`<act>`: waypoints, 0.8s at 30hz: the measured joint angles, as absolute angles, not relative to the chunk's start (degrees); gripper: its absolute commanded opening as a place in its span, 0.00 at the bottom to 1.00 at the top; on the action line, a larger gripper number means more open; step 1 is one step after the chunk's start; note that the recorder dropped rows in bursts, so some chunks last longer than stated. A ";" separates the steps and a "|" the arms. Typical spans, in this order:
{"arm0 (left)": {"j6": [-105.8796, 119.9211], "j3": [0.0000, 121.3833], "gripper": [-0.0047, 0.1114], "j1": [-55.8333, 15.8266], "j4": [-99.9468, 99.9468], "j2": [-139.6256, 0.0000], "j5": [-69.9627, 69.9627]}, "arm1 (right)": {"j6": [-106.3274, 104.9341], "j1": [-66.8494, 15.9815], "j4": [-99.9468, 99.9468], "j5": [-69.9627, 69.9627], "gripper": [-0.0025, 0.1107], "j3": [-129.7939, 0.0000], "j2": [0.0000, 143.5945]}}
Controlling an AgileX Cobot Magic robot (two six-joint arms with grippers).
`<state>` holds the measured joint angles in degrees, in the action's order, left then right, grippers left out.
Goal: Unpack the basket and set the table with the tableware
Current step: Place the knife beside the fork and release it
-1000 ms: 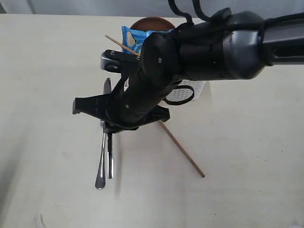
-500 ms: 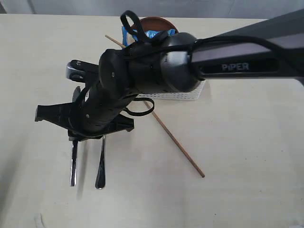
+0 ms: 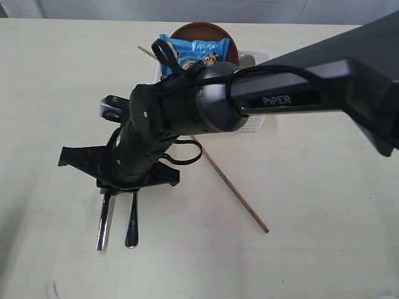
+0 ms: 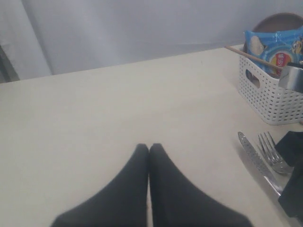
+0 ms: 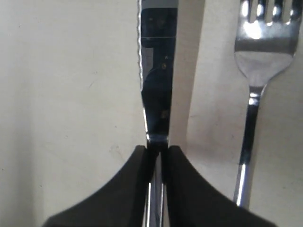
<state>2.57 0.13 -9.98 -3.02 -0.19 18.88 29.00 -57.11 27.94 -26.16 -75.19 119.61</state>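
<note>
Knife (image 5: 158, 85), handle pinched between the right arm's fingers (image 5: 128, 189), runs parallel to the fork (image 5: 253, 71) just beside it, near the basket (image 4: 270, 97); whether the blade rests on the pale surface (image 3: 324, 205) or hangs just above it is unclear. Left arm's fingers (image 4: 128, 189) are pressed together over the surface. The basket holds a snack packet (image 3: 199, 50), a plate (image 3: 199, 28) and one chopstick (image 3: 146, 51); a second chopstick (image 3: 234, 187) lies on the surface.

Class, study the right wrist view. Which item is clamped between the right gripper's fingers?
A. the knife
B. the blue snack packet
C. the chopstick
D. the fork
A: the right gripper is closed on the knife, whose serrated blade sticks out ahead of the fingers, while the fork lies free beside it on the table.
</note>
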 measured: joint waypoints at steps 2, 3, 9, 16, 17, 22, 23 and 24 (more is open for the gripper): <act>2.57 0.13 0.04 -9.98 -3.02 -0.19 18.88 | 29.70 -57.11 26.69 -26.27 0.02 -75.19 119.61; 2.57 0.13 0.04 -9.98 -3.02 -0.19 18.88 | 31.00 -57.11 24.60 -26.71 0.02 -75.19 119.61; 2.57 0.13 0.04 -9.98 -3.02 -0.19 18.88 | 34.54 -57.11 20.41 -26.84 0.02 -75.19 119.61; 2.57 0.13 0.04 -9.98 -3.02 -0.19 18.88 | 34.65 -57.11 18.77 -26.74 0.02 -75.19 119.61; 2.57 0.13 0.04 -9.98 -3.02 -0.19 18.88 | 34.65 -57.11 18.50 -26.86 0.02 -75.19 119.61; 2.57 0.13 0.04 -9.98 -3.02 -0.19 18.88 | 34.65 -57.11 18.35 -26.86 0.03 -75.19 119.61; 2.57 0.13 0.04 -9.98 -3.02 -0.19 18.88 | 34.65 -57.11 18.35 -26.86 0.11 -75.19 119.61; 2.57 0.13 0.04 -9.98 -3.02 -0.19 18.88 | 34.65 -57.11 18.35 -26.86 0.18 -75.19 119.61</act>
